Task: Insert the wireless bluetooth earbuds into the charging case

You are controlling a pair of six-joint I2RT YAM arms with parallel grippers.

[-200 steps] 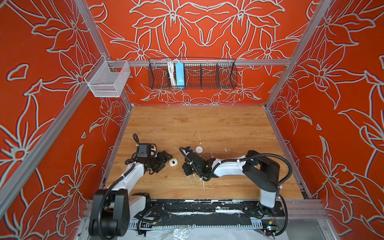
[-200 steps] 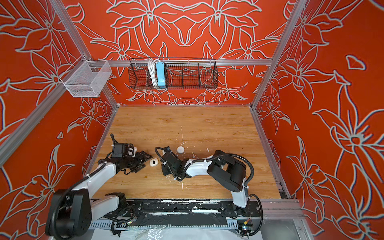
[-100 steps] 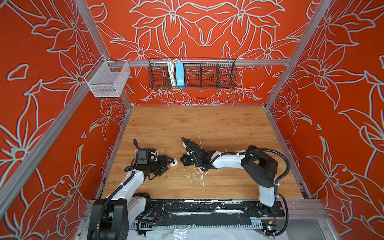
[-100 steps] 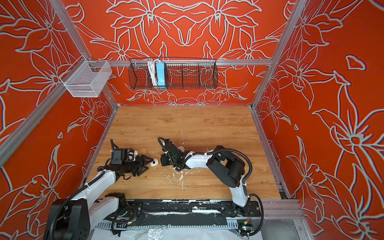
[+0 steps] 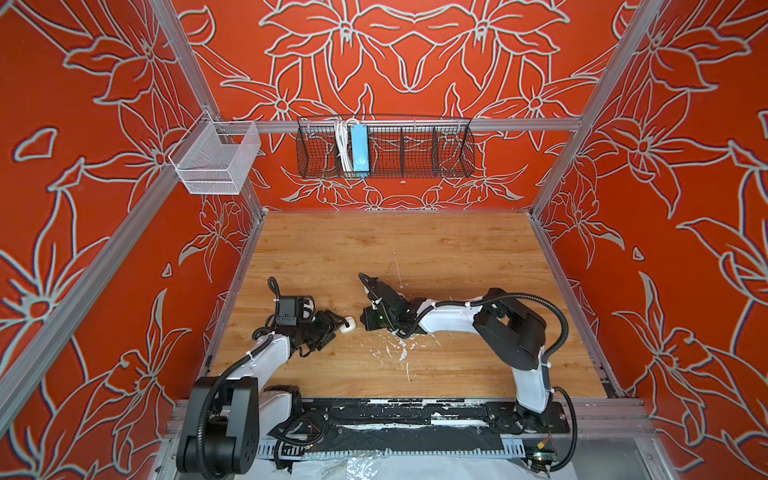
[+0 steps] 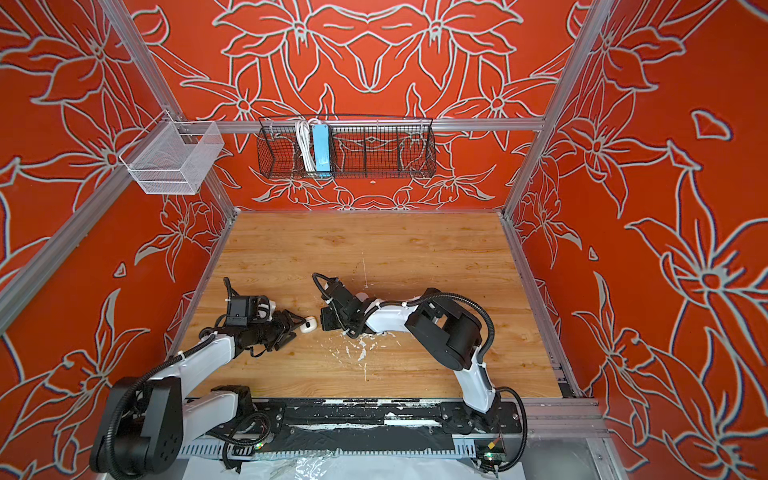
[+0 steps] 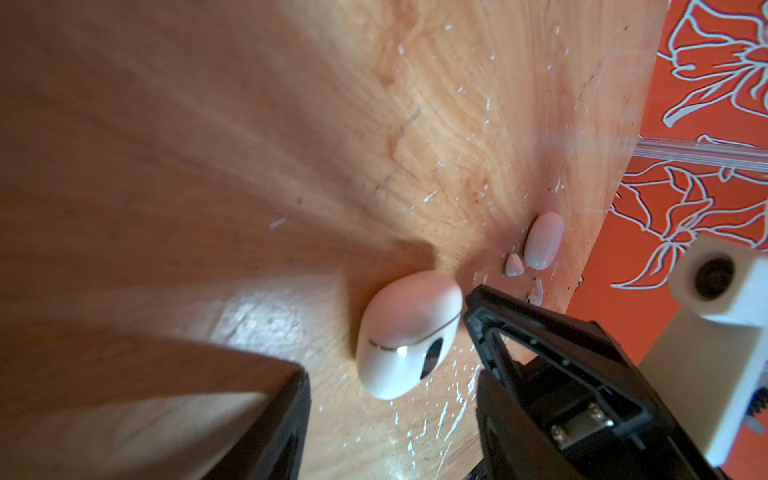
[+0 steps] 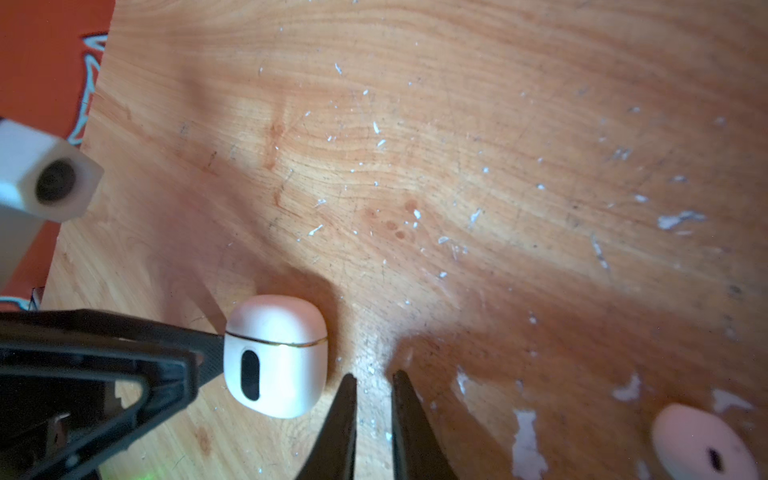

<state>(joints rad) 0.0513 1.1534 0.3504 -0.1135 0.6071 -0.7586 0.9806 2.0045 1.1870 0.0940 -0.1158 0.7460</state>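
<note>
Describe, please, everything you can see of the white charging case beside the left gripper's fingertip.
The charging case is a small, rounded, smooth white plastic shell, its lid shut along a thin gold seam, with a dark oval recess on the face below it. It rests on the scuffed wooden table, between the open jaws of the left gripper: one black fingertip touches its side, the opposite finger stands apart.
</note>
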